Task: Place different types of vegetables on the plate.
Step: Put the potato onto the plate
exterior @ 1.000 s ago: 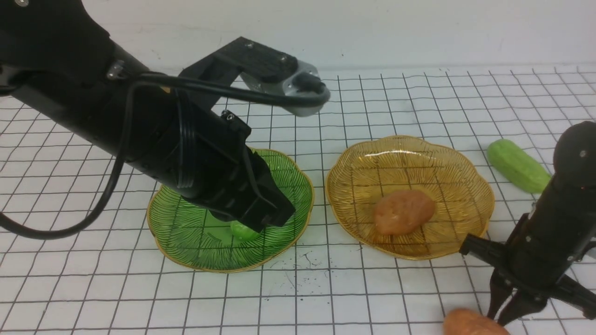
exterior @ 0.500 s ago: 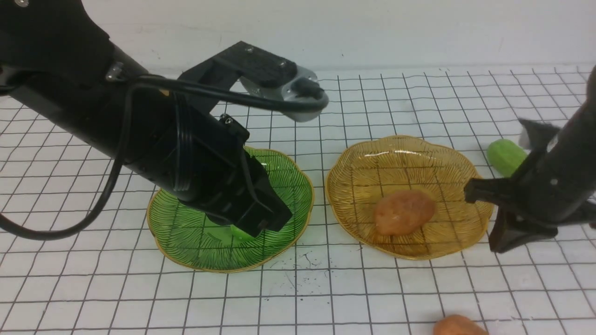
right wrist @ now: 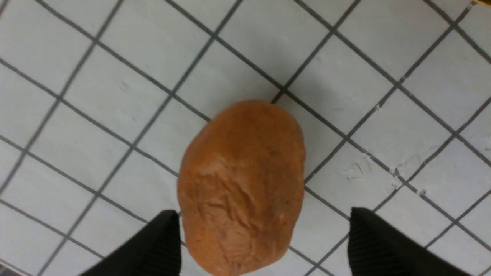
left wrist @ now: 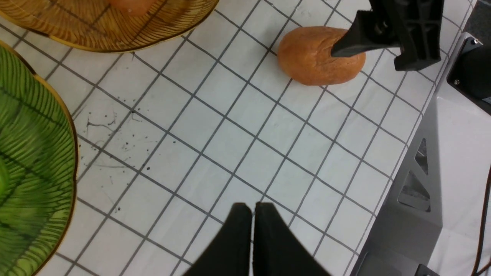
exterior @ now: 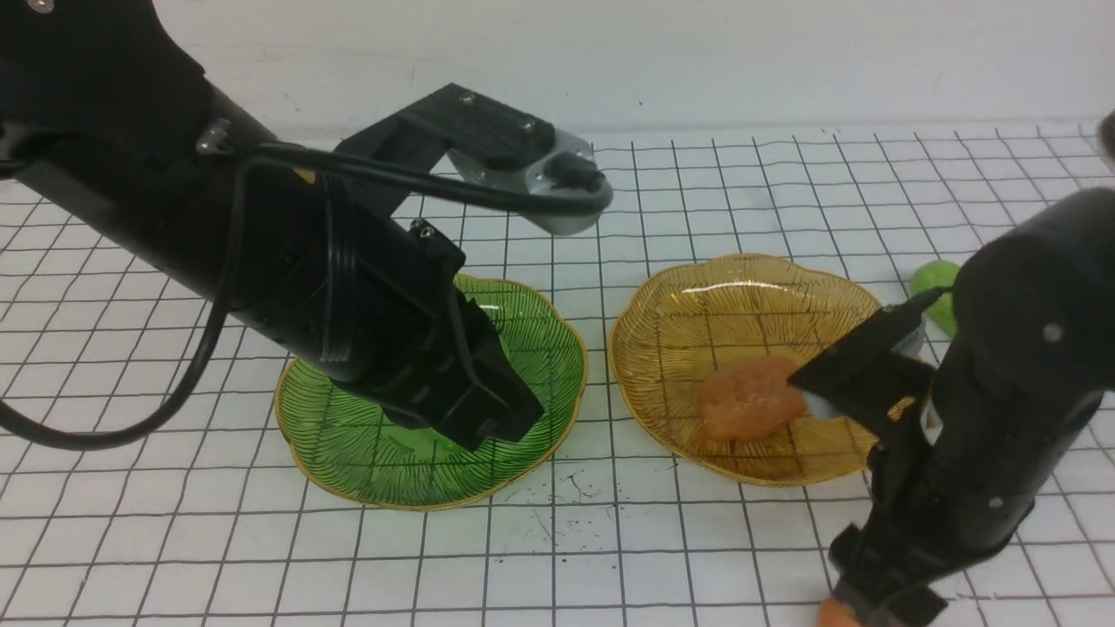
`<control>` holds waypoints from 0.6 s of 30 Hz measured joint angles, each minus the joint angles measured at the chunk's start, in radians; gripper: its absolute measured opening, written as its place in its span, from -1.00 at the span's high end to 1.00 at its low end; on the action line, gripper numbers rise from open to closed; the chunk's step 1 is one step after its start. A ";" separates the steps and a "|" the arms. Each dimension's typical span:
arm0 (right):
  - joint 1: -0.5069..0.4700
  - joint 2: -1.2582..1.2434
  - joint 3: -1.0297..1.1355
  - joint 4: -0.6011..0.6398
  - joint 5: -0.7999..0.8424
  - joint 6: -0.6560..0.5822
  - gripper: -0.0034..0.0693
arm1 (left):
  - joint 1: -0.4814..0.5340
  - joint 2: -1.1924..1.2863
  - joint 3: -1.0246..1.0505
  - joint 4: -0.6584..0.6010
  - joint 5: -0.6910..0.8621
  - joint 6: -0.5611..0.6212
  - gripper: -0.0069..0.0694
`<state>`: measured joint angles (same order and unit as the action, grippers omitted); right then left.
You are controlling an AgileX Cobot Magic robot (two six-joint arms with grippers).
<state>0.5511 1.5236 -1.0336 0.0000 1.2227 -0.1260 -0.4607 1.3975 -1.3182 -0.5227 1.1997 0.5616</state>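
Note:
One orange-brown potato [exterior: 747, 396] lies in the amber plate [exterior: 697, 296]. A second potato [right wrist: 241, 188] lies on the gridded table at the front right; it also shows in the left wrist view [left wrist: 318, 55] and its edge shows in the front view [exterior: 834, 615]. My right gripper [right wrist: 264, 218] is open, with a finger on each side of this potato, just above it. One green cucumber [exterior: 932, 280] lies right of the amber plate, half hidden by my right arm. My left gripper [left wrist: 253, 209] is shut and empty, high over the green plate [exterior: 540, 348]. The other cucumber is hidden.
The two plates stand side by side with a narrow gap between them. The white back wall [exterior: 697, 52] runs behind the table. The robot's grey base [left wrist: 441, 172] borders the table's near edge.
My right arm rose and swung back toward the amber plate, then came down again with its open gripper over the front potato. My left arm barely moved; the cucumber end under it no longer shows.

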 joint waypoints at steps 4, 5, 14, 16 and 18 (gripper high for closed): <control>0.004 0.024 0.001 0.005 -0.015 0.031 -0.94 | 0.000 0.000 0.000 0.001 0.000 0.000 0.84; 0.004 0.033 0.001 0.018 -0.020 0.039 -0.97 | 0.000 0.000 0.000 0.001 0.000 0.000 0.84; 0.004 0.128 0.001 -0.015 -0.024 0.094 -0.99 | 0.000 0.000 0.000 0.001 0.001 0.000 0.84; 0.004 0.147 0.001 -0.020 -0.030 0.126 -0.99 | 0.000 0.000 0.000 0.001 0.001 0.000 0.84; 0.004 0.167 0.001 -0.007 -0.034 0.136 -0.99 | 0.000 0.000 0.000 0.001 0.001 0.000 0.84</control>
<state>0.5555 1.6904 -1.0324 -0.0068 1.1891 0.0102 -0.4607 1.3975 -1.3182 -0.5216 1.2006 0.5616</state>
